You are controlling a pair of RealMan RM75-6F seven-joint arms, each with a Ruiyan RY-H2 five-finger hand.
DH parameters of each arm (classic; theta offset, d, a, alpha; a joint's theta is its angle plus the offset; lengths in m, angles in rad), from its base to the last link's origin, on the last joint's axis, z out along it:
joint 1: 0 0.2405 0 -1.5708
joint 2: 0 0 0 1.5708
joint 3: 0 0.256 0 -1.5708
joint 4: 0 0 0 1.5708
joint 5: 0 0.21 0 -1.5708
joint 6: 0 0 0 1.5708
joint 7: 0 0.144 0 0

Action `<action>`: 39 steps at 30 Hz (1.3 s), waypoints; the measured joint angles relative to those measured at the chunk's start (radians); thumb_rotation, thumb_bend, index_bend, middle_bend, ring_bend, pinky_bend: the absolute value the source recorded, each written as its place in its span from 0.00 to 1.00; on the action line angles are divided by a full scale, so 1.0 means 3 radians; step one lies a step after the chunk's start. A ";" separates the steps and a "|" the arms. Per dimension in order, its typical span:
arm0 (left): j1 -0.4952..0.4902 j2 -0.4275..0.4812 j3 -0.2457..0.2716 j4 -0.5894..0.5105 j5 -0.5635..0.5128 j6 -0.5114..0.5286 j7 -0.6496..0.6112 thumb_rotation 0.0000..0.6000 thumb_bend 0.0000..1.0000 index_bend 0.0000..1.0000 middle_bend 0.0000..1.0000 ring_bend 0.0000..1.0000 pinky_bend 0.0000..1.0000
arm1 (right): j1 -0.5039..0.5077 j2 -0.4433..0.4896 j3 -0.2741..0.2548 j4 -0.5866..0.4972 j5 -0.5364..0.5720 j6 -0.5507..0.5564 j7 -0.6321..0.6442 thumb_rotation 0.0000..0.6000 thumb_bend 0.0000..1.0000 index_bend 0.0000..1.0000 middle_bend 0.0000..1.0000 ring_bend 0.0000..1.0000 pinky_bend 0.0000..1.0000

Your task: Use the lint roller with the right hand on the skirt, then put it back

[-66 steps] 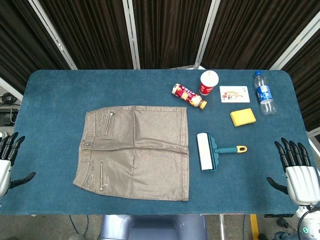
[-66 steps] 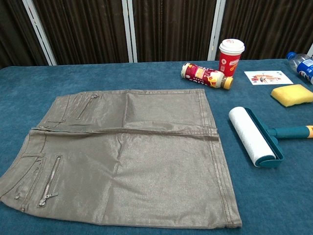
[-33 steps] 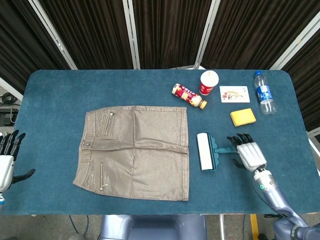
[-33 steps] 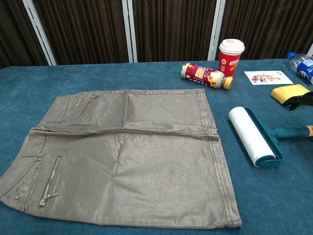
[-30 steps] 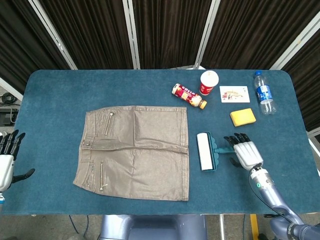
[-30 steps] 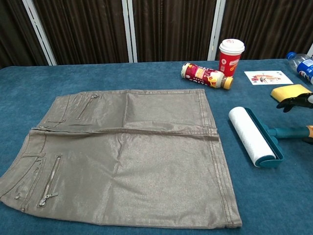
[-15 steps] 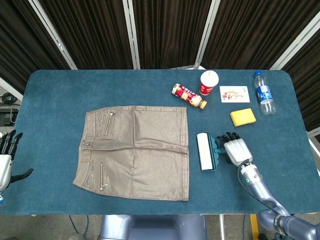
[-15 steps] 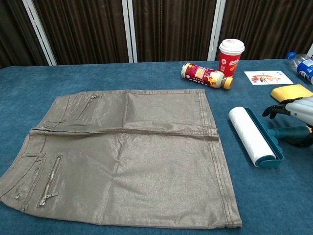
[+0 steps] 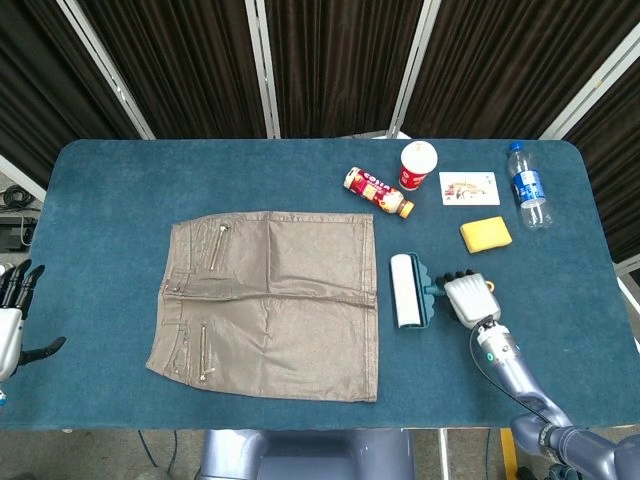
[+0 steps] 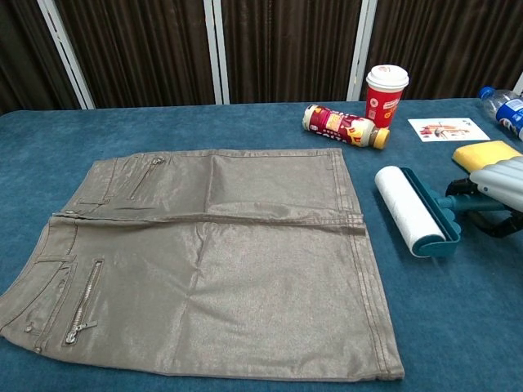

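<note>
From the head view, the right hand (image 9: 468,299) wraps its fingers around the lint roller (image 9: 407,291) handle, the roller lying just right of the skirt (image 9: 270,302) at mid-table. The left hand (image 9: 12,318) sits off the table's left edge, fingers spread, holding nothing. A sponge (image 9: 485,234), bottle (image 9: 528,186), cup (image 9: 418,165) and card (image 9: 468,187) sit toward the far right corner.

From the chest view, the right hand (image 10: 500,193) grips the handle; the roller (image 10: 409,211) lies apart from the skirt's (image 10: 212,257) right hem, with bare table (image 10: 458,327) toward the near edge.

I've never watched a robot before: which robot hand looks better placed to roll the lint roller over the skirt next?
The right robot hand: it is already at the lint roller, wrapped over its handle, just beside the skirt. The left robot hand sits off the table's left edge.
</note>
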 measured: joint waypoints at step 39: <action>-0.0042 0.0129 -0.0034 0.0028 -0.0164 -0.0205 -0.0346 1.00 0.00 0.00 0.00 0.00 0.00 | 0.0965 -0.0273 0.0107 -0.1466 -0.0280 -0.0528 -0.2047 1.00 0.83 0.46 0.53 0.44 0.45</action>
